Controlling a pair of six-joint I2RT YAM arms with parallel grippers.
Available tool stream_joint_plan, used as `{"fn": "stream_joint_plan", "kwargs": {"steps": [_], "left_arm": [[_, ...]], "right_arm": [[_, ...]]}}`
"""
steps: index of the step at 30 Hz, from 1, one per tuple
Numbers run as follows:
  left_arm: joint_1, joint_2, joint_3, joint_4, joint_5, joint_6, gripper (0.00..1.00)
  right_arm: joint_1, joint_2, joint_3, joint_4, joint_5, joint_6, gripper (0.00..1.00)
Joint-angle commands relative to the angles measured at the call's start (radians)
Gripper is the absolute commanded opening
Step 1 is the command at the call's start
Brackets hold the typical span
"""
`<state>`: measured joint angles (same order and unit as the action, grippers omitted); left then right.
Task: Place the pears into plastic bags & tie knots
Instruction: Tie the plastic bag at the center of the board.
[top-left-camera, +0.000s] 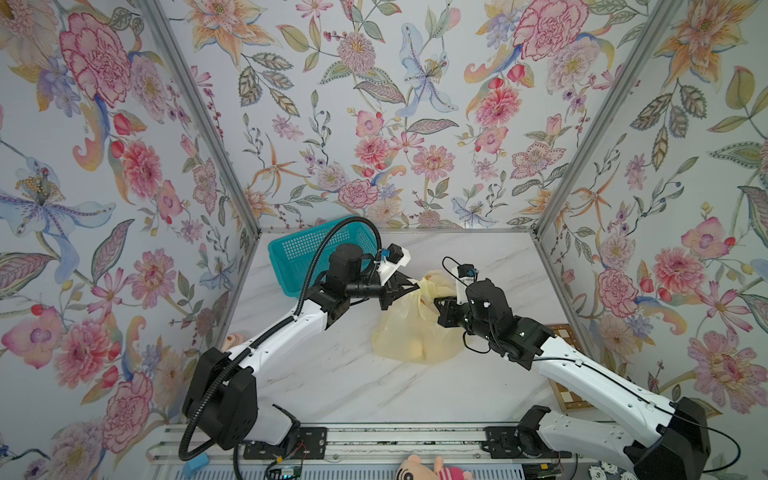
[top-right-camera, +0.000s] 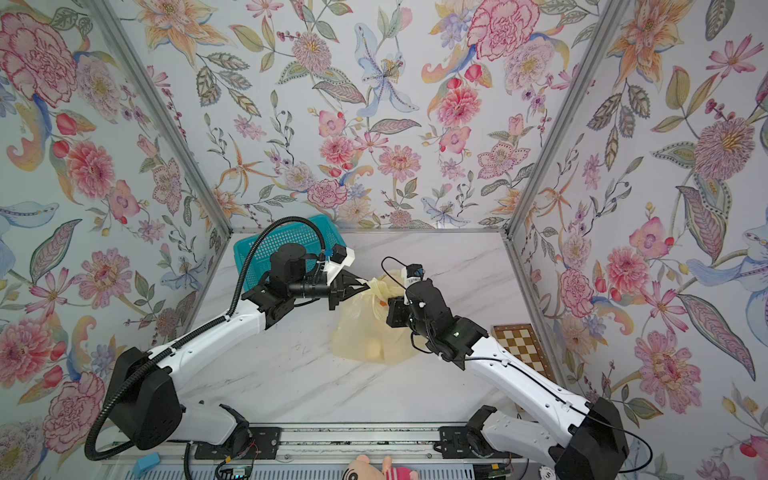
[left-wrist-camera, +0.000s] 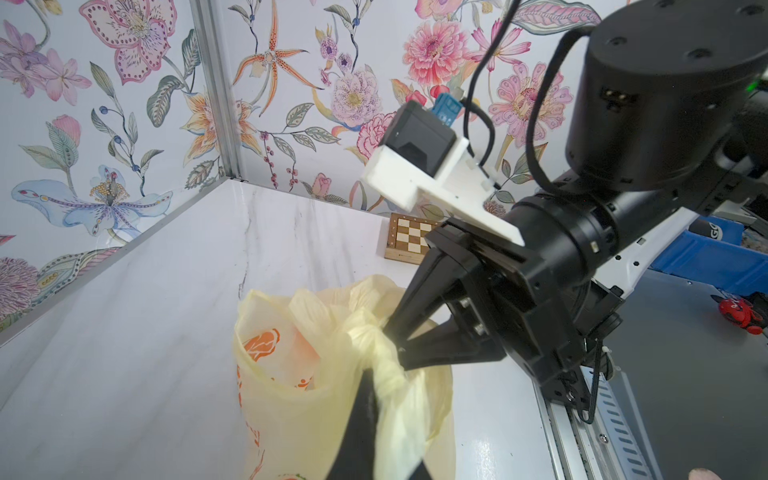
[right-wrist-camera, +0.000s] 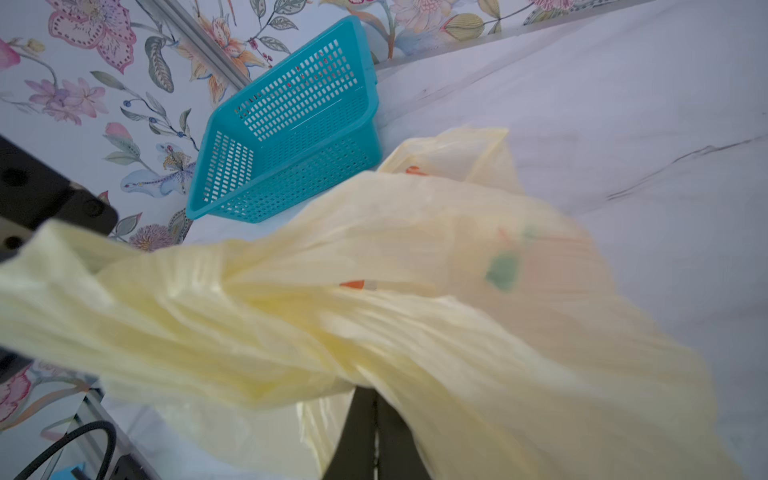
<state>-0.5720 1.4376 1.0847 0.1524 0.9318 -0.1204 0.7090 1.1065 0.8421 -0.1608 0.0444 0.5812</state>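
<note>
Bunched pale-yellow handle strips (right-wrist-camera: 291, 332), nearest the right wrist lens, are clamped in both the left gripper (top-left-camera: 417, 284) and the right gripper (top-left-camera: 435, 300), which pull leftward and rightward, apparently to cinch the knot (left-wrist-camera: 370, 334) over the plastic bag (top-left-camera: 405, 332), standing mid-table (top-left-camera: 332, 374) with pears (top-right-camera: 375, 348) dimly visible inside.

Both arms reach in and meet mid-scene, elbows bent. Left hand (top-left-camera: 415, 285) and right hand (top-left-camera: 436, 301) point at each other, tips close together. Both are pinched shut on the plastic bag (top-left-camera: 409, 332) handle strips.
</note>
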Motion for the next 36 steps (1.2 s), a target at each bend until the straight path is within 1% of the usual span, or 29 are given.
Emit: {"fn": "stream_joint_plan", "kwargs": {"steps": [1,2,6,10,14,16,18,22,26,29,32,34,36], "left_arm": [[-0.023,-0.02,0.058,0.036,-0.023,-0.005,0.0],[-0.032,-0.017,0.065,0.035,-0.029,-0.005,0.0],[-0.068,-0.002,0.104,0.002,-0.062,0.003,0.0],[-0.095,0.008,0.136,-0.027,-0.091,0.007,0.0],[-0.12,0.016,0.165,-0.072,-0.136,0.021,0.0],[-0.132,0.021,0.174,-0.074,-0.137,0.012,0.0],[-0.147,0.028,0.185,-0.081,-0.133,0.002,0.0],[-0.182,0.042,0.191,-0.118,-0.124,-0.001,0.0],[-0.193,0.023,0.117,-0.108,-0.147,-0.017,0.0],[-0.193,-0.007,0.042,-0.08,-0.186,-0.034,0.0],[-0.191,-0.029,-0.021,-0.067,-0.23,-0.043,0.02],[-0.19,-0.049,-0.071,-0.029,-0.251,-0.059,0.06],[-0.186,-0.075,-0.129,0.031,-0.263,-0.087,0.11]], "right_arm": [[-0.055,0.041,-0.08,0.153,-0.118,-0.012,0.0],[-0.091,0.055,-0.095,0.198,-0.158,-0.011,0.0],[-0.124,0.105,-0.146,0.392,-0.284,-0.007,0.0],[-0.128,0.161,-0.166,0.563,-0.38,0.007,0.0],[-0.13,0.232,-0.151,0.701,-0.521,0.031,0.0],[-0.128,0.256,-0.165,0.805,-0.558,0.037,0.0],[-0.125,0.284,-0.184,0.912,-0.56,0.025,0.0],[-0.135,0.386,-0.193,1.165,-0.597,-0.008,0.0],[-0.144,0.493,-0.206,1.497,-0.613,-0.029,0.0],[-0.155,0.595,-0.198,1.745,-0.66,-0.026,0.0],[-0.144,0.618,-0.161,1.745,-0.714,-0.104,0.0],[-0.133,0.619,-0.156,1.745,-0.722,-0.164,0.0],[-0.129,0.621,-0.147,1.745,-0.729,-0.182,0.0]]}}
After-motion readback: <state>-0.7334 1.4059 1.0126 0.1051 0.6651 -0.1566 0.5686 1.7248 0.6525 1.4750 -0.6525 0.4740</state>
